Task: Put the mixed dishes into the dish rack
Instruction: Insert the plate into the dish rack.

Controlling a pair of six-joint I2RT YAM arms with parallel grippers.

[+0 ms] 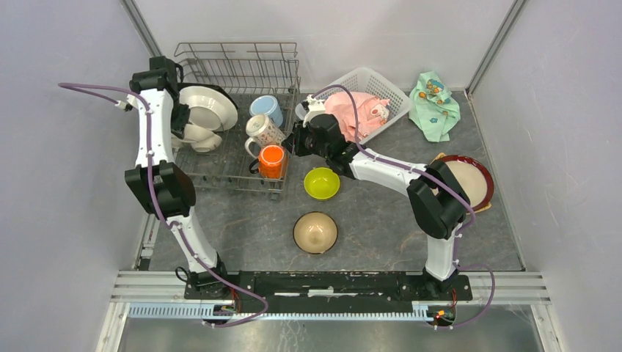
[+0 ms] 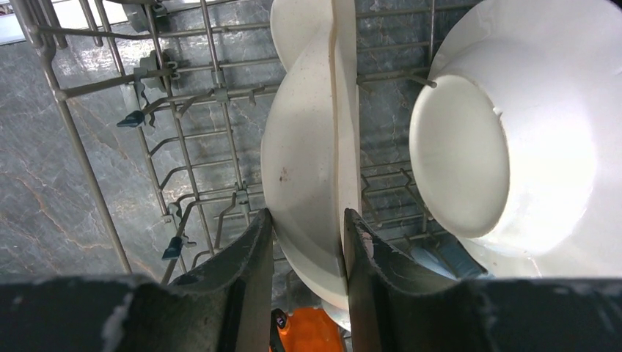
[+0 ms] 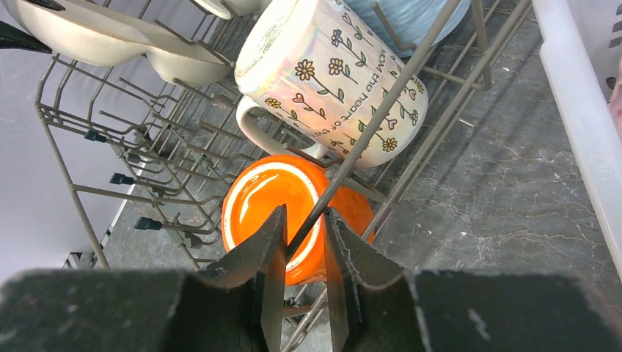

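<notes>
Left gripper (image 2: 308, 220) clamped on the edge of the cream divided plate (image 2: 308, 147), upright among the tines of the dish rack (image 1: 238, 55). Right gripper (image 3: 304, 216), jaws narrowly apart astride a rack wire at the orange mug (image 3: 257, 198); whether they pinch its rim cannot be told. Lime-green bowl (image 1: 321, 182) and tan bowl (image 1: 315, 232) sit on the table

The flowered white mug (image 3: 334, 73) bears printed words; only "the heart of" reads clearly.
</notes>
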